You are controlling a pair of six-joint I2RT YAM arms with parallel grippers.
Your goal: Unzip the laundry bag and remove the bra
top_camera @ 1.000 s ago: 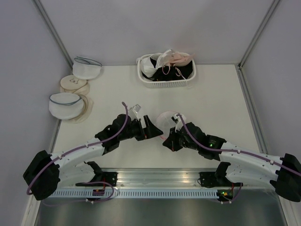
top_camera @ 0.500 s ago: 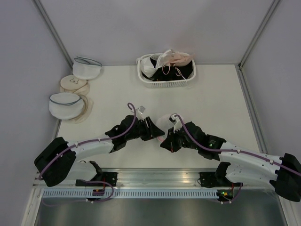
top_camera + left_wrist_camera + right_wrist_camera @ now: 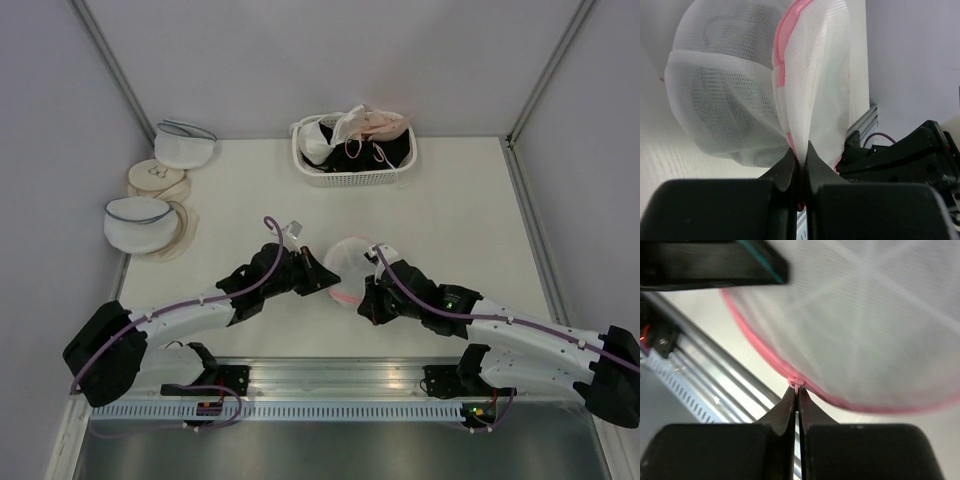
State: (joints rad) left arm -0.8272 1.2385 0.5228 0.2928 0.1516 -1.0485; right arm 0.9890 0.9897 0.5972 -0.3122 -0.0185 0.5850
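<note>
The laundry bag (image 3: 348,260), round white mesh with a pink zipper rim, is held up between both arms near the table's front. My left gripper (image 3: 327,280) is shut on a fold of its mesh by the pink rim (image 3: 785,65); the fingertips (image 3: 790,159) pinch the cloth. My right gripper (image 3: 797,390) is shut on the small pink zipper pull (image 3: 796,385) at the bag's lower edge (image 3: 865,315). Only a dim grey shape shows through the mesh in the left wrist view; the bra is hidden.
A white basket (image 3: 352,178) of dark and pale garments stands at the back centre. Two white mesh bags with blue-grey trim (image 3: 185,145) (image 3: 138,222) and beige round pads (image 3: 158,180) lie at the left edge. A metal rail (image 3: 330,375) runs along the near edge.
My left gripper moved right to the bag and went from open to shut on its mesh edge. The bag now stands more upright. The right gripper stayed shut on the pull.
</note>
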